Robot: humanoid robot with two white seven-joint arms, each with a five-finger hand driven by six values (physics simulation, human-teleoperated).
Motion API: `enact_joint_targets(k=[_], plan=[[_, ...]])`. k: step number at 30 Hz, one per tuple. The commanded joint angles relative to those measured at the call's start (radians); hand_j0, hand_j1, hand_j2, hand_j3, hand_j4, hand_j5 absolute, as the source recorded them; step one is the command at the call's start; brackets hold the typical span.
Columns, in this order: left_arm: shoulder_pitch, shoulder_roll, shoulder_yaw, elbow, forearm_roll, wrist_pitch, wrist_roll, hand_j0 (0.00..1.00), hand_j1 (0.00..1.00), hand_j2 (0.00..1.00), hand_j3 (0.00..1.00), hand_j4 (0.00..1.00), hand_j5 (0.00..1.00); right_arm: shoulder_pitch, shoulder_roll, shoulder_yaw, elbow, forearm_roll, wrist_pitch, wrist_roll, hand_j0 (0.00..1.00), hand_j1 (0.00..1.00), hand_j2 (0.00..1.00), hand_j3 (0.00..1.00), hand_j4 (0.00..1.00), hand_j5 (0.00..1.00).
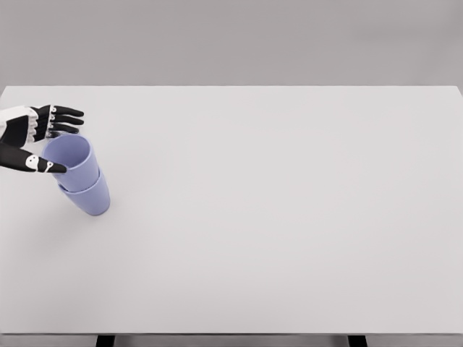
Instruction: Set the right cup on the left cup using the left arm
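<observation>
Lighting: bright, even and diffuse, with no visible lamp or directional source. White table (289,217): near-uniform pale tone from edge to edge, no hotspots, no glare. Shadows: very faint; only a soft, slight darkening at the base of the stacked lilac cups (79,173), with gentle shading down their sides and inside the upper rim. Left hand (43,137): black fingers read clearly against the pale surface, casting no distinct shadow. Background wall: flat mid-grey, mildly smooth-graded. Sharpness: uniform across the frame, slight softness at object outlines; no motion blur. Geometry: table edges straight, no evident distortion at corners.
</observation>
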Motion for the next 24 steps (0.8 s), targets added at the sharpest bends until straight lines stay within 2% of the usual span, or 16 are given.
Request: enact_joint_targets(k=[1,12,17,19,24], plan=[[0.0,0.002,0.002,-0.002,0.004,0.0,0.0,0.9,0.9,0.9,0.9,0.9,0.9,-0.002,0.0,0.0,0.0,0.0,0.0,0.0,1.0,1.0,1.0,1.0,1.0,1.0],[-0.003,0.003,0.002,-0.011,0.004,0.0,0.0,0.9,0.9,0.9,0.9,0.9,0.9,0.0,0.0,0.0,0.0,0.0,0.0,0.0,1.0,1.0,1.0,1.0,1.0,1.0],[-0.006,0.01,0.003,-0.011,0.005,0.0,0.0,0.94,0.94,0.94,0.94,0.94,0.94,0.0,0.0,0.0,0.0,0.0,0.0,0.0,1.0,1.0,1.0,1.0,1.0,1.0],[-0.011,0.013,0.023,-0.017,0.004,0.0,-0.001,1.0,1.0,1.0,1.0,1.0,1.0,0.0,0.0,0.0,0.0,0.0,0.0,0.0,1.0,1.0,1.0,1.0,1.0,1.0],[-0.009,0.016,0.082,-0.049,0.004,-0.002,-0.001,1.0,1.0,1.0,1.0,1.0,1.0,0.0,0.0,0.0,0.0,0.0,0.0,0.0,1.0,1.0,1.0,1.0,1.0,1.0]])
